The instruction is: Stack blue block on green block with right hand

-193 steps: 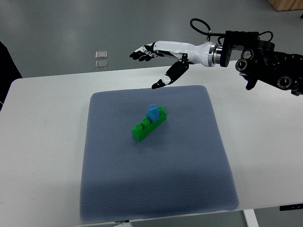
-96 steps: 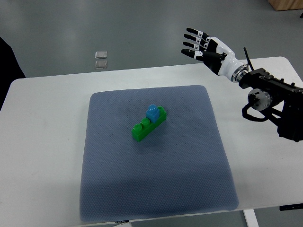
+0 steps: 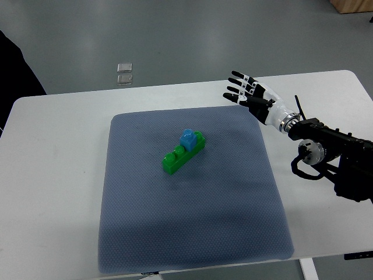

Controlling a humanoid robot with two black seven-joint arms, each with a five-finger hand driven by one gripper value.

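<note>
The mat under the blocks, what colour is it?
The mat is grey-blue with a fine dotted weave, seen in the top view.

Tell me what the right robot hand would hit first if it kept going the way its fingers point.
Nothing, as far as this view shows. The right robot hand points up-left, past the mat's far corner and over bare white table; the blue block and green block lie off that line. Height is unclear.

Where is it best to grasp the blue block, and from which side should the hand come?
Probably from above, pinching the blue block by its two free side faces. It sits upright on one end of the green block, so its top and sides are exposed.
</note>
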